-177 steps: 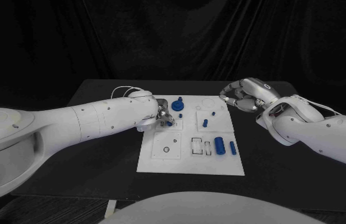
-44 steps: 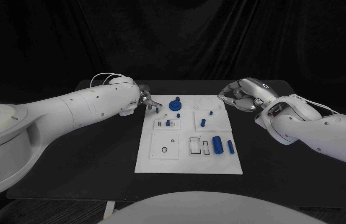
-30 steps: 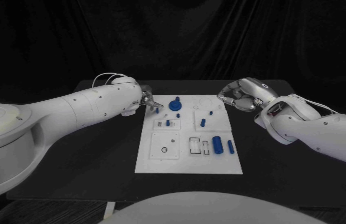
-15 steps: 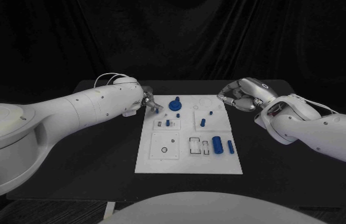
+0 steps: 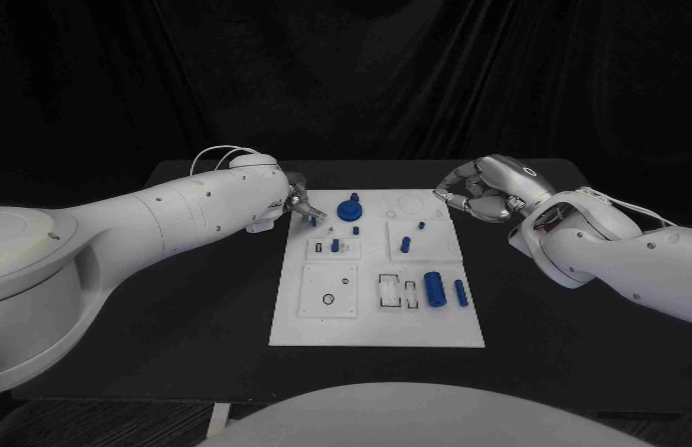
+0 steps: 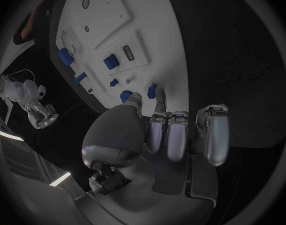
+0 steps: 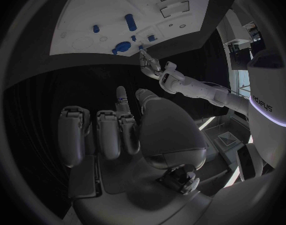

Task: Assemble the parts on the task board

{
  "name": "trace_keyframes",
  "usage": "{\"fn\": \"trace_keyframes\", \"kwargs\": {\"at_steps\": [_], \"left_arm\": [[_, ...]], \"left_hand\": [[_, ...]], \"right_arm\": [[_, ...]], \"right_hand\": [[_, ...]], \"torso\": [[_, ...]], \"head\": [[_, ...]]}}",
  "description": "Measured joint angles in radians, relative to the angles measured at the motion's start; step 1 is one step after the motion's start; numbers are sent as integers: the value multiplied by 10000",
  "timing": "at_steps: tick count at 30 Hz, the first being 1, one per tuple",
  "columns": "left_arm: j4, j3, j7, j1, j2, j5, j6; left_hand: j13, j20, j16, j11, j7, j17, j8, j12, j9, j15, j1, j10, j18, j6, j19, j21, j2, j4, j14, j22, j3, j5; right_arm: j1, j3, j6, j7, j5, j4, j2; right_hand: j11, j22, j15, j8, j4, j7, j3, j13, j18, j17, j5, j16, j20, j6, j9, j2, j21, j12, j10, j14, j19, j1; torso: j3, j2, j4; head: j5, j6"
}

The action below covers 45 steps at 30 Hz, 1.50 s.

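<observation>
- The left robot hand (image 5: 299, 204) is hovering at the far left corner of the task board (image 5: 378, 317); it is holding the thumb and a finger apart beside a small blue part, and the other fingers (image 6: 216, 133) are lying side by side, bent a little.
- In the head view this part is showing as a short blue peg (image 5: 313, 220) at the fingertips, just over the board's left edge.
- The right robot hand (image 5: 482, 192) is hanging over the bench (image 5: 173, 297) beside the board's far right corner; its fingers are curling in and they are holding nothing.
- The task board is lying flat in the middle of the black bench, between the two arms.
- A round blue part with a knob (image 5: 351, 207) is standing on the far part of the board, near the left robot hand.
- Small blue pegs (image 5: 408, 244) are standing in the middle of the board.
- Two longer blue cylinders (image 5: 436, 289) are lying side by side on the near right part.
</observation>
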Motion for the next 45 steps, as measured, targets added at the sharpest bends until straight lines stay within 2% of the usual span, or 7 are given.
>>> {"fn": "trace_keyframes", "kwargs": {"at_steps": [25,29,43,45], "left_arm": [[-186,1,-58,-9,158,-3,34],[-206,1,-51,-10,174,-3,34],[-276,1,-31,-18,237,-5,43],[-297,1,-26,-19,249,-5,45]], "left_hand": [[0,-1,0,26,55,6,-1,0,9,36,77,26,0,-128,0,-39,0,-56,36,-2,56,63],[0,-1,0,25,19,6,-1,0,9,36,77,26,0,-164,0,-39,0,-55,36,-3,56,63],[0,25,0,25,53,5,-1,0,67,35,412,25,0,-270,-27,-78,46,-350,36,-4,351,279],[0,34,0,25,53,5,-7,0,78,35,482,25,0,-269,-36,-117,80,-416,36,-4,417,436]], "right_arm": [[-1,-3,140,-9,3,-7,13],[-1,-1,160,-9,3,-8,18],[-1,-3,200,-8,4,-13,30],[-1,-3,205,-8,4,-13,30]], "right_hand": [[0,-1,0,0,0,0,0,-2,0,-1,0,0,0,0,-2,0,0,0,0,0,0,0],[0,-2,0,0,-27,0,27,-3,0,-1,0,0,0,0,-2,0,0,0,0,0,0,0],[0,-2,0,-22,-27,0,27,-3,0,-2,0,0,0,0,-1,0,0,0,0,0,0,0],[0,-3,0,-38,-27,0,27,-3,-1,-2,0,0,0,0,-1,0,0,0,0,0,0,1]], "torso": [[-1,-3,0],[-1,-3,0],[0,-6,0],[-1,-6,0]], "head": [[-48,0],[-18,0],[2,0],[-7,0]]}}
